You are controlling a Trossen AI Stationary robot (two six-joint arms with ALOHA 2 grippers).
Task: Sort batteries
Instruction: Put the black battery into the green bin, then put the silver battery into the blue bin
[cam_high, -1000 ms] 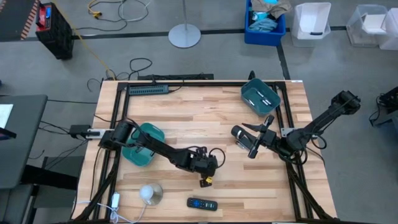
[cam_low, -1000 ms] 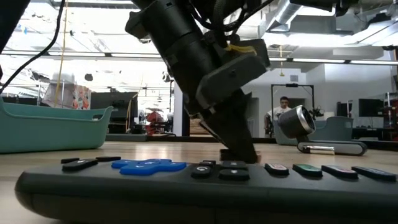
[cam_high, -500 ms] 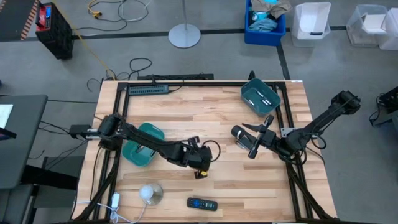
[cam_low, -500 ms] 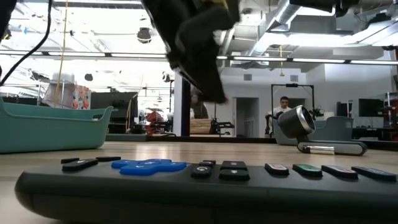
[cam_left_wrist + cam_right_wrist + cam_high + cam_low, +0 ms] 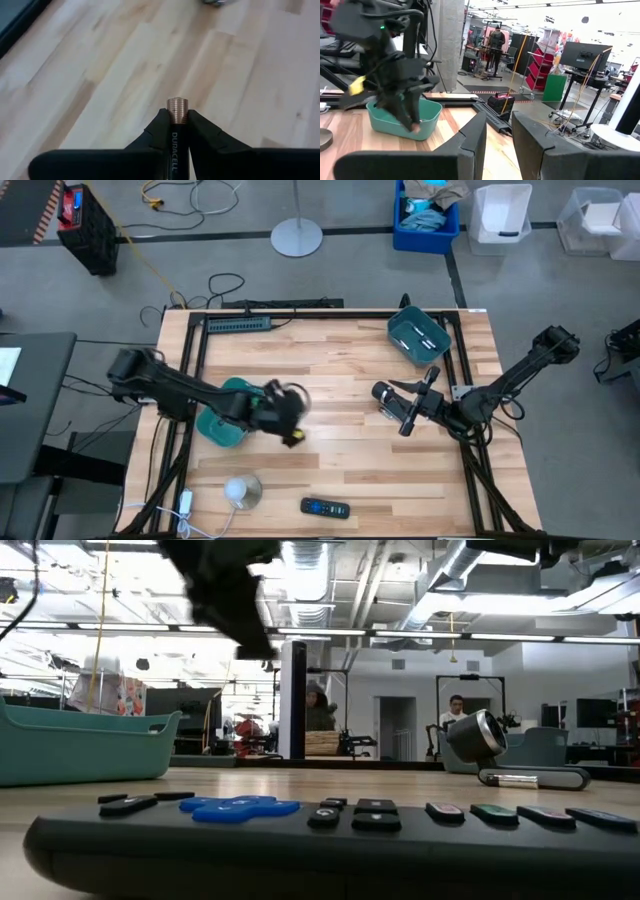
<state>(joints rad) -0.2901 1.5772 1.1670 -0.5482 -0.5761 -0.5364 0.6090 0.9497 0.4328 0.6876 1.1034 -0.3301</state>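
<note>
The left end effector (image 5: pixel 291 437), left of centre in the high view beside a teal plastic bin (image 5: pixel 228 412), is clamped on a black cylindrical battery with a copper-coloured end (image 5: pixel 177 111), lifted clear of the pale wooden desk (image 5: pixel 330 360). The right end effector (image 5: pixel 403 408) hangs at centre right, its fingers (image 5: pixel 470 142) standing apart with nothing between them. A second teal plastic bin (image 5: pixel 418 333) in the upper right holds several small silvery batteries (image 5: pixel 425 335). A flat black remote control (image 5: pixel 325 507) lies at the lower centre, near a round silvery disc with a white dome (image 5: pixel 240 491) at lower left.
</note>
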